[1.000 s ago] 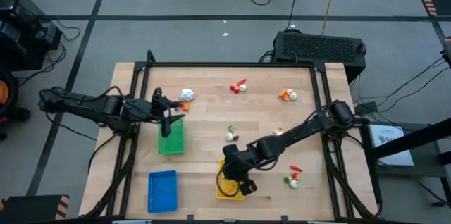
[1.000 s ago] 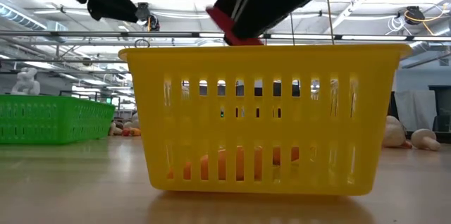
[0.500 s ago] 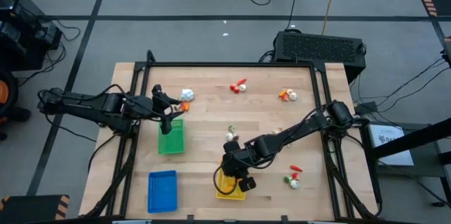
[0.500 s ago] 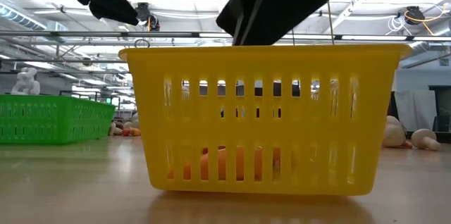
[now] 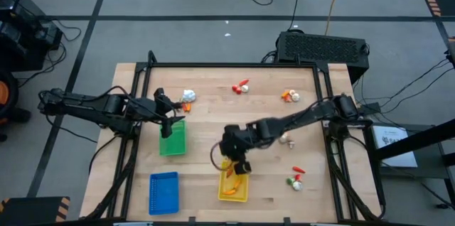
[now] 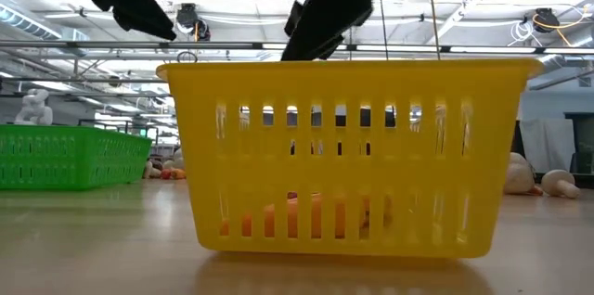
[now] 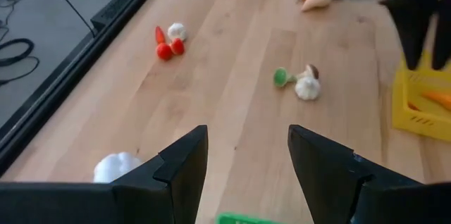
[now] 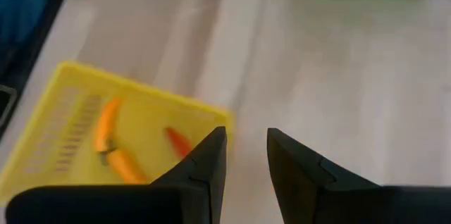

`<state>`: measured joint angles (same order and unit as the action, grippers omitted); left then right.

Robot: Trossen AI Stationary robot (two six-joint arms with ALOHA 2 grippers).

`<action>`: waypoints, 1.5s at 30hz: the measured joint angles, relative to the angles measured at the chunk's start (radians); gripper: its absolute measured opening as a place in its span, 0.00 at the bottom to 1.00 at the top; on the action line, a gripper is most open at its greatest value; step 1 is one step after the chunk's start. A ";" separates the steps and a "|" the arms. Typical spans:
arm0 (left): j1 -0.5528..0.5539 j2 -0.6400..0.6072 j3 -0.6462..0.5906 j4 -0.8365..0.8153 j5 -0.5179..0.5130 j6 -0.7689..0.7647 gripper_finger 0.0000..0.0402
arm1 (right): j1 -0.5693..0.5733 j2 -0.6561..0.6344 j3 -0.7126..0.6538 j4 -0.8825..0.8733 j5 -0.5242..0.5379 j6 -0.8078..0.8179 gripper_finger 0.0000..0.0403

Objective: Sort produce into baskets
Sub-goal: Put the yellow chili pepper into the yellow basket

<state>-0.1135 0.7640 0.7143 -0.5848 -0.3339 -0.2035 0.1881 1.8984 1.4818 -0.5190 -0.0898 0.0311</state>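
Observation:
The yellow basket [image 5: 245,196] stands near the table's front; two orange carrots [image 8: 106,127] and a red pepper [image 8: 177,141] lie on its floor. My right gripper [image 5: 239,163] hovers over its far end, open, nothing between its fingers [image 8: 211,155]. The green basket [image 5: 172,141] sits at the left, and my left gripper [image 5: 170,119] hangs open and empty above its far end. The blue basket [image 5: 163,192] is at the front left. Loose produce lies about: a white bulb [image 5: 188,96], a green-and-white piece [image 7: 299,83], red-and-white pieces [image 5: 242,87].
More produce lies on the right half: an orange-and-white pair [image 5: 289,97], a white piece [image 5: 286,139], a red pepper [image 5: 298,170], a green-and-white piece [image 5: 296,182]. A black frame [image 5: 234,65] rims the table. Bare wood lies between the green and yellow baskets.
My right gripper has gone from over the yellow basket's near part toward the table's far edge and a little left, rising slightly. The red piece at its fingertips a second ago is gone from them.

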 joint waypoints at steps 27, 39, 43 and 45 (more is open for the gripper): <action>0.002 -0.001 0.000 -0.130 -0.064 0.003 0.51 | -0.374 0.562 0.663 0.116 0.053 0.351 0.56; 0.002 -0.001 0.000 -0.166 -0.103 0.003 0.51 | -0.363 0.655 0.735 0.162 0.183 0.421 0.51; 0.001 -0.001 0.000 -0.164 -0.112 0.003 0.51 | -0.361 0.655 0.735 0.160 0.249 0.421 0.50; 0.001 -0.001 0.000 -0.163 -0.112 0.003 0.51 | -0.358 0.655 0.735 0.146 0.251 0.424 0.49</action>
<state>-0.1123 0.7628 0.7139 -0.7482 -0.4458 -0.2002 -0.1695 2.5530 2.2169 -0.3734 0.1615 0.4552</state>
